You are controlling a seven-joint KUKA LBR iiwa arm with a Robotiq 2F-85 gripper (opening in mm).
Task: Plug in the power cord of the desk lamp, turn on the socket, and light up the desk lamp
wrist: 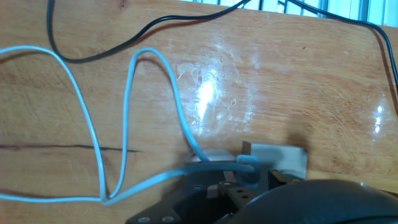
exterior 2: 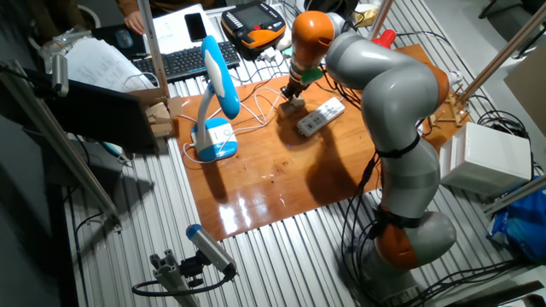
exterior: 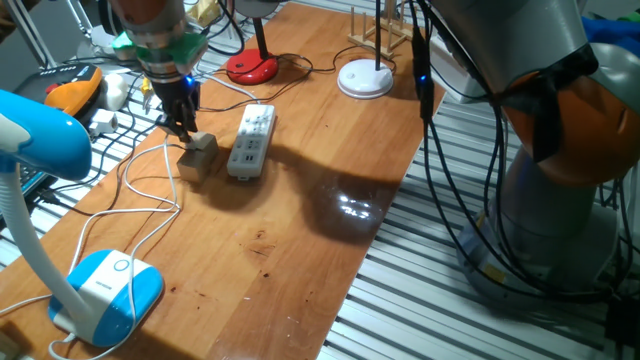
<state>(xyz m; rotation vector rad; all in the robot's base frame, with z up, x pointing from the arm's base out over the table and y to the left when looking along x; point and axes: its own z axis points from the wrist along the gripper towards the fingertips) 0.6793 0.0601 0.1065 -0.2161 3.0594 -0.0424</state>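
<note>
Lamps: three on the bench.
- One desk lamp, light-blue and white oval base at the near left corner, white neck curving up to a light-blue head at the left edge.
- One red round-based lamp near the far edge, with a black cable.
- One white disc-based lamp beside the far right edge.

Cords: one white power cord, running from the desk lamp base in loose loops along the left side up to the gripper. In the hand view its end lies between the gripper parts, beside a small white plug.

Blocks: one small tan wooden block, mid-bench, just left of the socket.

Sockets: one white power strip, the socket, flat, just right of the block, its long side toward the far edge.

Gripper: one, hanging over the block's far left corner, fingers part open, around the cord end.

Past the far left edge: one orange-and-black handset and a black keyboard.
</note>
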